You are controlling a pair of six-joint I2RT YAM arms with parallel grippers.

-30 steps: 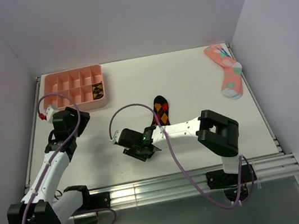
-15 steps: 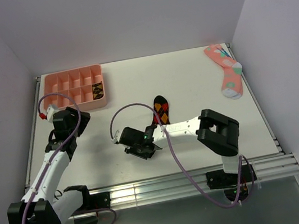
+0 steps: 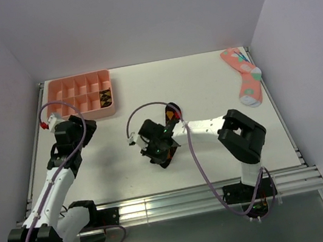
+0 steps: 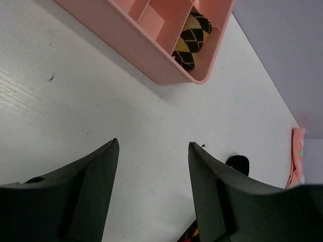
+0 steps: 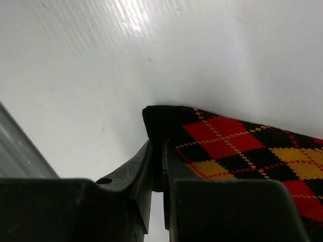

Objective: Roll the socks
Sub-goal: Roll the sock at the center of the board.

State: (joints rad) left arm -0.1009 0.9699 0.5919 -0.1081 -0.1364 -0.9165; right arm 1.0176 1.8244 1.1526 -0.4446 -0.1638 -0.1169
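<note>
- Jaws of my right claw (image 5: 157,154) pinch the black edge of the red-diamond sock (image 5: 237,146), nearly together.
- Jaws of my left claw (image 4: 151,171) stand apart, holding nothing, over the table (image 4: 75,96).

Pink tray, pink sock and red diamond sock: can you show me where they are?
pink tray (image 3: 81,116), top view, front wall
pink sock (image 3: 249,85), top view, foot part
red diamond sock (image 5: 242,151), right wrist view, patterned middle

I'm driving a lab test cell: plain lavender walls (image 3: 133,21) stand ahead and either side of my jaws, white table (image 3: 205,83) beneath them, aluminium rails (image 3: 180,199) behind.
</note>
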